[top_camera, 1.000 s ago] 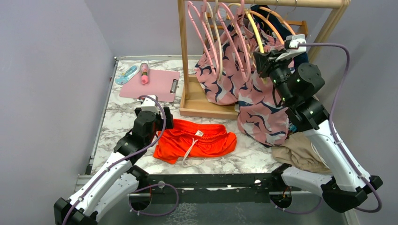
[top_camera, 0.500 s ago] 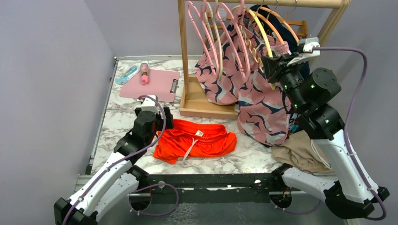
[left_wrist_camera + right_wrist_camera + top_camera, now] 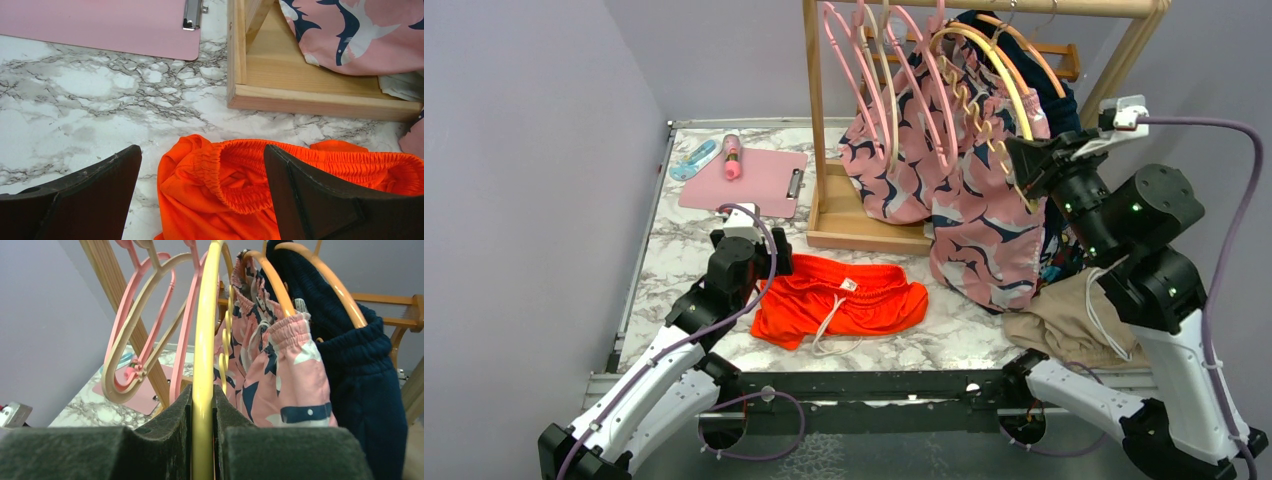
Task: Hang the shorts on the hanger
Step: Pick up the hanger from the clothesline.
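Note:
The orange-red shorts (image 3: 839, 300) lie crumpled on the marble table in front of the rack, white drawstring showing. My left gripper (image 3: 746, 268) hovers at their left end, open. In the left wrist view its fingers (image 3: 90, 195) straddle the elastic waistband of the shorts (image 3: 235, 200) without touching it. The pale-yellow hanger (image 3: 996, 72) still hangs by its hook on the rack's top rail and is swung out to the right. My right gripper (image 3: 1024, 160) is shut on its lower arm. In the right wrist view the yellow hanger (image 3: 203, 330) runs straight between the pads (image 3: 170, 425).
A wooden rack (image 3: 816, 130) holds pink hangers (image 3: 854, 70), orange hangers (image 3: 1024, 45), pink shark-print shorts (image 3: 969, 230) and a navy garment (image 3: 365, 380). A beige garment (image 3: 1064, 330) lies at the right. A pink clipboard (image 3: 744, 180) with a pink bottle (image 3: 732, 158) lies at the back left.
My right arm has moved to the right and drawn back, pulling the yellow hanger's lower end rightward with it. The left arm and the orange shorts have not moved.

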`<state>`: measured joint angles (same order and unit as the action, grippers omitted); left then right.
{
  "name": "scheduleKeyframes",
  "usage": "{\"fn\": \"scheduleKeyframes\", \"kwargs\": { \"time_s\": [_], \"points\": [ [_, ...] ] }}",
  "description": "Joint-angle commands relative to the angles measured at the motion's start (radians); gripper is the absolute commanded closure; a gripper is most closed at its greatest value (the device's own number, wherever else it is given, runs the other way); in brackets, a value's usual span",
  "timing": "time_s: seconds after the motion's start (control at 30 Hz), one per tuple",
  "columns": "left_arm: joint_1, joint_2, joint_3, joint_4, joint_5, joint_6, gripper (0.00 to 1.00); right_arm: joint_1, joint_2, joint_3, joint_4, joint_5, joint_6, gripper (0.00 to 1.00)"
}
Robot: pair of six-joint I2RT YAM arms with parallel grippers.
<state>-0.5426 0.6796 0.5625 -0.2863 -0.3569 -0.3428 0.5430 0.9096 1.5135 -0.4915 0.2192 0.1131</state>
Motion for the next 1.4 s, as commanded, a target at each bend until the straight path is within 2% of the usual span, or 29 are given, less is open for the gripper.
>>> {"fn": "scheduleKeyframes", "kwargs": {
  "time_s": [0.0, 0.67, 0.9, 1.2, 1.37],
  "points": [
    [0.003, -0.012, 0.033, -0.003, -0.019, -0.005, 0.06, -0.002, -0.049, 0.070, -0.071, 0.000, 0.022, 0.99],
    [0.003, -0.017, 0.033, -0.013, -0.053, -0.005, 0.06, -0.002, -0.162, 0.268, -0.381, -0.089, 0.042, 0.99],
    [0.003, -0.021, 0.033, -0.015, -0.074, -0.005, 0.06, -0.002, -0.200, 0.311, -0.374, -0.248, 0.025, 0.99],
    [0.003, -0.023, 0.033, -0.023, -0.101, -0.007, 0.06, -0.002, -0.231, 0.318, -0.329, -0.315, 0.015, 0.99],
    [0.002, -0.024, 0.032, -0.028, -0.111, -0.012, 0.06, -0.002, -0.246, 0.255, -0.250, -0.465, 0.004, 0.99]
  ]
}}
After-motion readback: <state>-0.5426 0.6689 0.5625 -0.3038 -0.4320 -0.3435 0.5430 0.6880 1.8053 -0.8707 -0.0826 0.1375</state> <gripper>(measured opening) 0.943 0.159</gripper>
